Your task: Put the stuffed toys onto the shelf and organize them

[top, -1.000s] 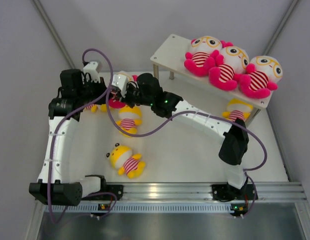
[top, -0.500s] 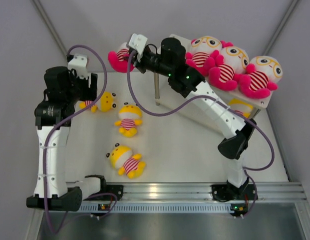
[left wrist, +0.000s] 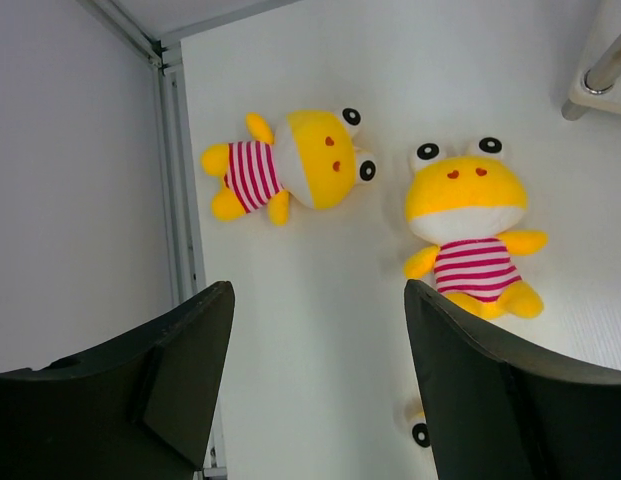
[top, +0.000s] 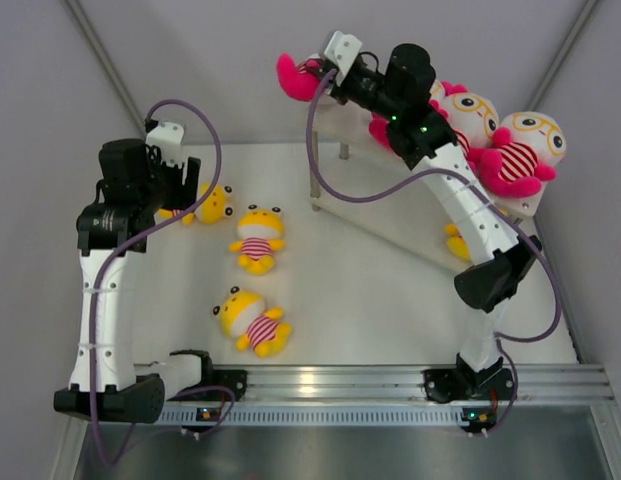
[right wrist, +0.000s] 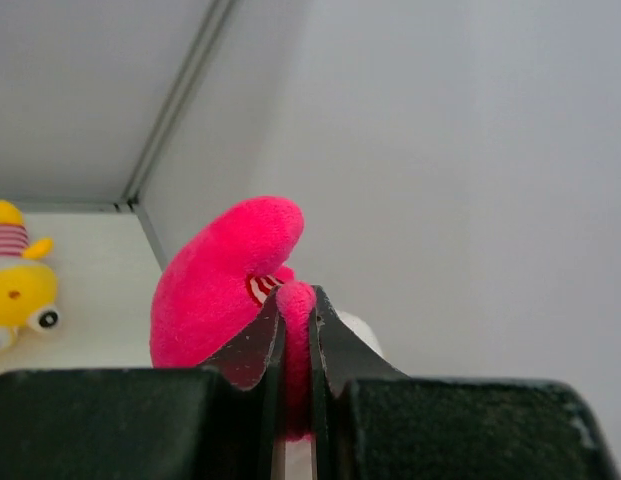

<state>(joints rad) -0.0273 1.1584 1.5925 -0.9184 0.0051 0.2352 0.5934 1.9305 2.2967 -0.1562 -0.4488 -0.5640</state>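
My right gripper (top: pixel 323 78) is shut on a limb of a hot-pink stuffed toy (top: pixel 298 74), held in the air over the left end of the white shelf (top: pixel 328 122). In the right wrist view the pink limb (right wrist: pixel 225 280) is pinched between the shut fingers of the right gripper (right wrist: pixel 297 296). Two pink toys (top: pixel 470 118) (top: pixel 525 148) sit on the top board, and a third (top: pixel 382 126) is partly hidden by the arm. My left gripper (top: pixel 176 190) (left wrist: pixel 318 295) hangs open and empty over the table's left side, above two yellow toys (left wrist: pixel 300 170) (left wrist: pixel 470 210).
A third yellow toy (top: pixel 252 320) lies nearer the front of the table. Another yellow one (top: pixel 456 236) shows under the shelf, behind the right arm. Thin metal shelf legs (top: pixel 313 186) stand at the table's middle back. Grey walls close in on the left and right.
The left gripper opened, let go of the pink toy and drew back left. The right arm carried that toy up and to the right, from over the table to above the shelf's left end.
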